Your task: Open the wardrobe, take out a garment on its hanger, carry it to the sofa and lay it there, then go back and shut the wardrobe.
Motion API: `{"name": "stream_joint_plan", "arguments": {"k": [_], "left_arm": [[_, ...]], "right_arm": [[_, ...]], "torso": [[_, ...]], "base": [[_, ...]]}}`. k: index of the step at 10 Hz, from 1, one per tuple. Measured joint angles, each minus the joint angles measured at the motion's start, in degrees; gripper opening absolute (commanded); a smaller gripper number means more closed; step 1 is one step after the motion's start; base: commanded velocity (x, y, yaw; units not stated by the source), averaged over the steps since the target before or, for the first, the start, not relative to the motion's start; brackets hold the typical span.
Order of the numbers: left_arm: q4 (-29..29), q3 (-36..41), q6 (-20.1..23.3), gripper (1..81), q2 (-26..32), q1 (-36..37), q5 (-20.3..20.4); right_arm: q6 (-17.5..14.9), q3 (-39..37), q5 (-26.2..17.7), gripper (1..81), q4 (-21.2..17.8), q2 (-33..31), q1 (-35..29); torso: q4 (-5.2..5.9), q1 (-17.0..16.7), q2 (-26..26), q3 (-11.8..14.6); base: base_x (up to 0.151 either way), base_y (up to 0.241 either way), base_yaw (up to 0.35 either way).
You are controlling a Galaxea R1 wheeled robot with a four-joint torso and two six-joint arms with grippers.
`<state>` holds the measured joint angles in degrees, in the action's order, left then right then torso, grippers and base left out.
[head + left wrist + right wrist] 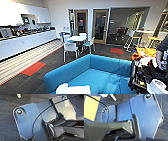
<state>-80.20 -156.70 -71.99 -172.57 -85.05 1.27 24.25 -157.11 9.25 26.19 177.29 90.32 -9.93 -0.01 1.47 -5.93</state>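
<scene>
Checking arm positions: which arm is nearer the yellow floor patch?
Right, most likely. The right arm hangs over the yellow patch, which lies on the floor under its wrist camera. The left arm hangs over plain dark carpet.

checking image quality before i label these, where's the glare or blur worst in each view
Head view: the white kitchen cupboards at upper left are blown out by glare, and the white garment on the sofa is overexposed and soft. Left wrist view: bright reflection on the robot's plate; carpet blurred. Right wrist view: the plate shines pale blue, edges smeared.
</scene>
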Motion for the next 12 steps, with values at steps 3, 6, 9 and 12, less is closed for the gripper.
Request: {"name": "stream_joint_plan", "arguments": {"k": [3, 6, 9, 12], "left_arm": [[0.0, 0.0, 1.4, 81.1, -0.6, -0.1, 0.0], [0.0, 0.0, 2.3, 81.1, -0.8, -0.2, -0.1], [-0.1, 0.0, 3.2, 81.1, -0.9, -0.2, -0.2], [-0.1, -0.1, 4.5, 81.1, 0.1, -0.1, -0.2]], "right_arm": [[0.0, 0.0, 0.1, 81.1, 0.0, 0.0, -0.6], [0.0, -0.6, -0.1, 81.1, 0.0, 0.0, -0.1], [0.0, -0.7, 0.0, 81.1, 0.0, 0.1, -0.2], [0.0, -0.7, 0.1, 81.1, 0.0, 0.0, 0.1]], "torso": [[0.00, 0.0, 0.0, 0.0], [0.00, 0.0, 0.0, 0.0], [0.00, 0.0, 0.0, 0.0], [0.00, 0.0, 0.0, 0.0]], "base": [[0.000, 0.000, 0.173], [0.000, 0.000, 0.180], [0.000, 0.000, 0.181], [0.000, 0.000, 0.186]]}}
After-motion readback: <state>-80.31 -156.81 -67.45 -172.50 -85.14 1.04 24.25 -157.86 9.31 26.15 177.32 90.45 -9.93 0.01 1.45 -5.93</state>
